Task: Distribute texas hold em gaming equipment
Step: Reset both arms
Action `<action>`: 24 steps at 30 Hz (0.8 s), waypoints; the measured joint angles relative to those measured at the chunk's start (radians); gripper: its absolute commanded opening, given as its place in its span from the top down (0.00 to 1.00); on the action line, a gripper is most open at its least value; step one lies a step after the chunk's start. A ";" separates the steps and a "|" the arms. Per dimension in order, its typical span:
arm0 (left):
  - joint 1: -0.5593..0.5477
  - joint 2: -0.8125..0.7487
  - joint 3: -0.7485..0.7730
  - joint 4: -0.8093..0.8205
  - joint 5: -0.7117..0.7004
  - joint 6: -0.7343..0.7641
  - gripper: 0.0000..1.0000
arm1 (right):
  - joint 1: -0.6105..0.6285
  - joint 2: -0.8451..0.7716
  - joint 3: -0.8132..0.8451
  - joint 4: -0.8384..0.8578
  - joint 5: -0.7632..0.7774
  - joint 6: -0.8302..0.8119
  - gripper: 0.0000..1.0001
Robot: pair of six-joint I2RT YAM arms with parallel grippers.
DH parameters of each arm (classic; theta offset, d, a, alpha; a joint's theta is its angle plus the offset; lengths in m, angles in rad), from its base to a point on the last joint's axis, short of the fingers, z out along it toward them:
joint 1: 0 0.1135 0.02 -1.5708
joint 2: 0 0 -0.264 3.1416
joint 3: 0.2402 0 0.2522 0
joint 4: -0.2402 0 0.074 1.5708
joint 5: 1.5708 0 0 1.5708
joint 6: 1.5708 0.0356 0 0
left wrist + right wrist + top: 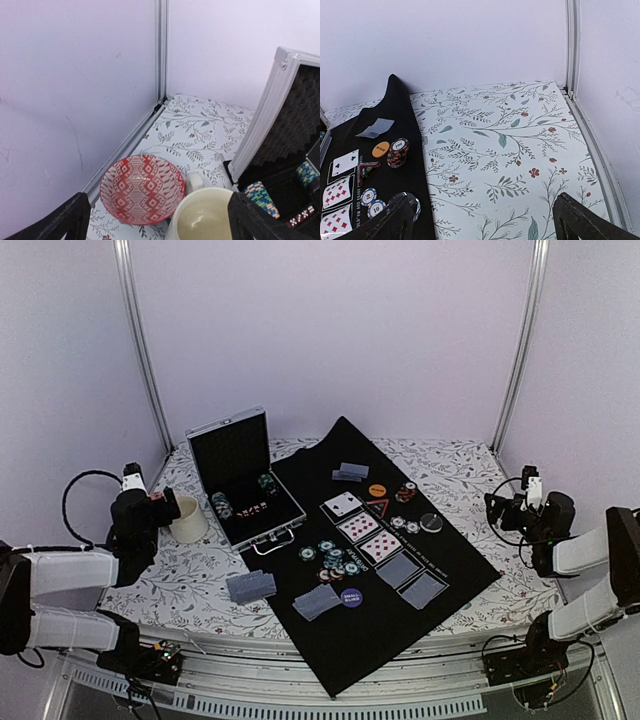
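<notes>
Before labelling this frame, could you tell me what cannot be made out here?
Top view: chips in the silver case are too small to count; print on the black mat is unreadable.
Left wrist: the bottom edge cuts off the cream cup, the right edge the case.
Right wrist: face-up cards are cut off by the left edge.

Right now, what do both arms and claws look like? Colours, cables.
Both alike: the left arm and right arm have white link shells and black joints. The left claw and right claw are black, with flat black fingers. A black cable loops off each wrist, under a small white camera.
</notes>
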 measured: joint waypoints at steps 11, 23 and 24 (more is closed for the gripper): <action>0.092 0.280 -0.122 0.547 0.181 0.188 0.02 | 0.006 0.189 -0.074 0.427 -0.024 -0.033 0.01; 0.219 0.446 -0.063 0.715 0.416 0.214 0.02 | 0.024 0.200 -0.068 0.468 -0.052 -0.085 0.01; 0.219 0.446 -0.063 0.715 0.422 0.213 0.02 | 0.024 0.200 -0.068 0.468 -0.052 -0.086 0.01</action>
